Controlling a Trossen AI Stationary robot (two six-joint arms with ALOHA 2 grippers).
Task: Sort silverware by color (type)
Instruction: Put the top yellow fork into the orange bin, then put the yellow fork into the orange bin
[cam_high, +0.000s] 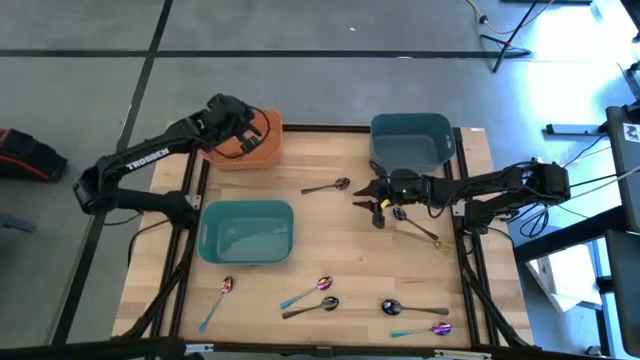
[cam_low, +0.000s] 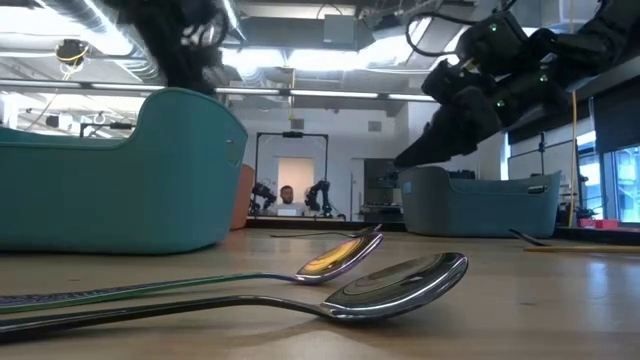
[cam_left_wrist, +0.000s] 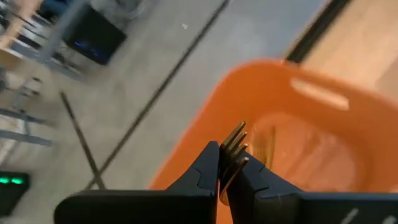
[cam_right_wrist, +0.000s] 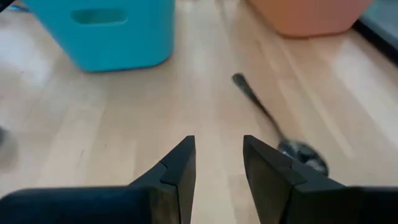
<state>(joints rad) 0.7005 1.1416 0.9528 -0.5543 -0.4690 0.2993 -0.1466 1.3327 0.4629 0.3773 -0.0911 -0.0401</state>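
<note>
Gold fork (cam_left_wrist: 234, 144) is pinched tines-up in the left pincer (cam_left_wrist: 228, 168), closed on it above the orange bin (cam_high: 262, 150), likely for a drop with the gold set. Right pincer (cam_right_wrist: 217, 163) hangs parted and empty, near the black spoon (cam_high: 328, 186). Other silverware lies along the counter (cam_high: 330, 240) front edge, unsorted.

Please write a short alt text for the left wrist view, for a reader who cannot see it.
The left gripper holds a gold fork between its shut dark fingers, tines pointing up, above the orange bin. Grey floor lies beyond the bin.
</note>
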